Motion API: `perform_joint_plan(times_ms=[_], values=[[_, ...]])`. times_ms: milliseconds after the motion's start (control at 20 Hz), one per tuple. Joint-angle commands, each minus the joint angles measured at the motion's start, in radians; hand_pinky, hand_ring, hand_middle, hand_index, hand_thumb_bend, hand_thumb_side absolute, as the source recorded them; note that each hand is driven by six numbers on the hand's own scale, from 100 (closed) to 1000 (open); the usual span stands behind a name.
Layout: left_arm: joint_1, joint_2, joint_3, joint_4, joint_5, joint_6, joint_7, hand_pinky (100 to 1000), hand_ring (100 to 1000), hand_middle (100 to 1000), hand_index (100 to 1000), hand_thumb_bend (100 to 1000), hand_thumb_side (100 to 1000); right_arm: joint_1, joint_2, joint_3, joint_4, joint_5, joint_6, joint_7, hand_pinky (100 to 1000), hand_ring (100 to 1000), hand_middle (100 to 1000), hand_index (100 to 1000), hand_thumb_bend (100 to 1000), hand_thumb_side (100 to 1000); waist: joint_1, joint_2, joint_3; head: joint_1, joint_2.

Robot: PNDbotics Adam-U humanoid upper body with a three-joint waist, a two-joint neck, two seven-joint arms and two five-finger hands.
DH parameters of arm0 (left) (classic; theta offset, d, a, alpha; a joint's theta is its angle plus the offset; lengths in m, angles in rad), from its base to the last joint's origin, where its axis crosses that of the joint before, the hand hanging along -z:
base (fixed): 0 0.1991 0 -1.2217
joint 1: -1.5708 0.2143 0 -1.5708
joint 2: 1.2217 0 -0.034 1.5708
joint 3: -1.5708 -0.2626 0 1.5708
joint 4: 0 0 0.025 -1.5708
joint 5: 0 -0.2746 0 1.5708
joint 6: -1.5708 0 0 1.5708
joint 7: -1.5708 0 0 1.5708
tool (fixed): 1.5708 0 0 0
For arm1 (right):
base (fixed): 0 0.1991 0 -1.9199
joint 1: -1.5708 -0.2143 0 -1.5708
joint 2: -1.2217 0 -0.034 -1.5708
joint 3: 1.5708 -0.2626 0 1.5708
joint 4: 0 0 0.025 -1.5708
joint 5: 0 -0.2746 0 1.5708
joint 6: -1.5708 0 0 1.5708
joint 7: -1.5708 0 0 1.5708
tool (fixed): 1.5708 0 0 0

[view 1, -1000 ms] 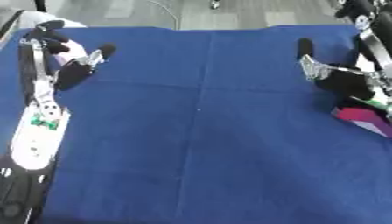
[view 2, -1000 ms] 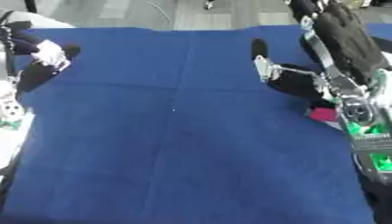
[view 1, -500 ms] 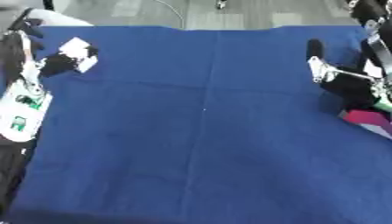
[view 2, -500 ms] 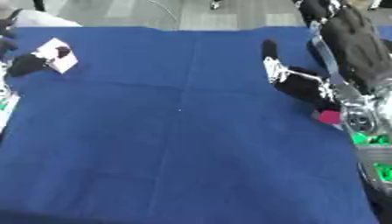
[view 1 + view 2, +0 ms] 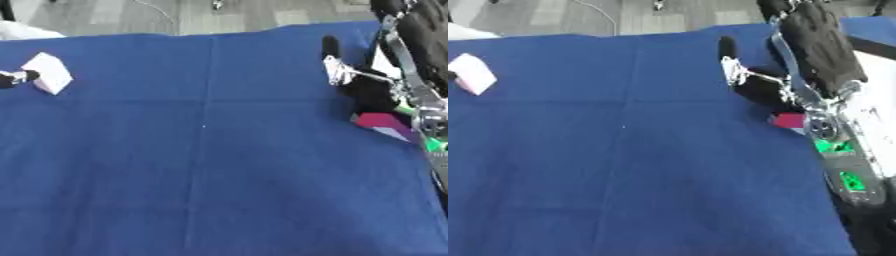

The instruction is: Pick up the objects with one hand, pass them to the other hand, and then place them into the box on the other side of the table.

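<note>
The bench is covered by a creased dark blue cloth (image 5: 210, 150). A small white block with a pink side (image 5: 49, 73) lies at its far left. A magenta and white flat object (image 5: 381, 123) lies near the right edge.

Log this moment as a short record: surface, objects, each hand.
surface: blue cloth covering the table
white block: at the cloth's far left, tilted
pink object: at the right edge, partly under the right arm; what it is cannot be told
left hand: only a dark fingertip shows at the left edge, at the white block; whether it holds the block cannot be told
right hand: over the cloth's right side, beside the pink object; finger pose cannot be told
box: none seen
</note>
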Motion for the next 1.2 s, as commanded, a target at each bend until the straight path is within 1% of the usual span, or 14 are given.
perform_joint_plan(times_ms=[50, 350, 550, 650, 800, 1000, 1100, 1200], values=[[-0.03, 0.055, 0.011, 0.07, 0.044, -0.021, 0.008, 723, 630, 670, 827, 1000, 392, -0.022, 0.0, -0.003, -0.021, 0.003, -0.003, -0.001, 684, 889, 833, 973, 100, 300, 0.004, 0.008, -0.01, -0.003, -0.003], [-0.054, 0.059, 0.004, 0.128, 0.084, -0.046, 0.06, 721, 632, 674, 825, 1000, 427, -0.033, 0.015, -0.004, -0.021, 0.004, -0.001, -0.005, 674, 891, 824, 978, 100, 302, 0.004, 0.035, -0.035, 0.004, -0.003], [-0.068, 0.049, 0.004, 0.125, 0.105, -0.051, 0.12, 711, 621, 663, 818, 1000, 451, -0.039, 0.025, -0.005, -0.021, 0.008, 0.004, -0.007, 667, 893, 818, 980, 100, 306, 0.006, 0.052, -0.042, 0.011, -0.003], [-0.072, 0.042, 0.002, 0.118, 0.126, -0.066, 0.136, 710, 619, 662, 817, 1000, 455, -0.04, 0.028, -0.005, -0.021, 0.009, 0.006, -0.008, 666, 893, 817, 981, 100, 305, 0.006, 0.058, -0.045, 0.022, -0.003], [-0.079, 0.035, -0.003, 0.11, 0.147, -0.082, 0.162, 709, 619, 661, 815, 1000, 463, -0.042, 0.037, -0.004, -0.021, 0.01, 0.008, -0.008, 659, 895, 812, 984, 100, 307, 0.006, 0.07, -0.052, 0.071, -0.003], [-0.092, 0.034, -0.009, 0.103, 0.149, -0.083, 0.185, 709, 619, 661, 816, 1000, 455, -0.043, 0.051, -0.006, -0.021, 0.012, 0.014, -0.011, 652, 898, 807, 989, 100, 309, 0.004, 0.086, -0.06, 0.15, -0.003], [-0.097, 0.034, -0.011, 0.099, 0.147, -0.083, 0.191, 709, 619, 661, 816, 1000, 452, -0.044, 0.057, -0.006, -0.021, 0.013, 0.016, -0.013, 649, 900, 806, 991, 100, 308, 0.003, 0.092, -0.063, 0.171, -0.003], [-0.101, 0.034, -0.012, 0.095, 0.146, -0.083, 0.194, 709, 619, 661, 816, 1000, 449, -0.044, 0.063, -0.005, -0.021, 0.015, 0.019, -0.015, 647, 901, 804, 993, 100, 307, 0.001, 0.101, -0.067, 0.18, -0.003]])
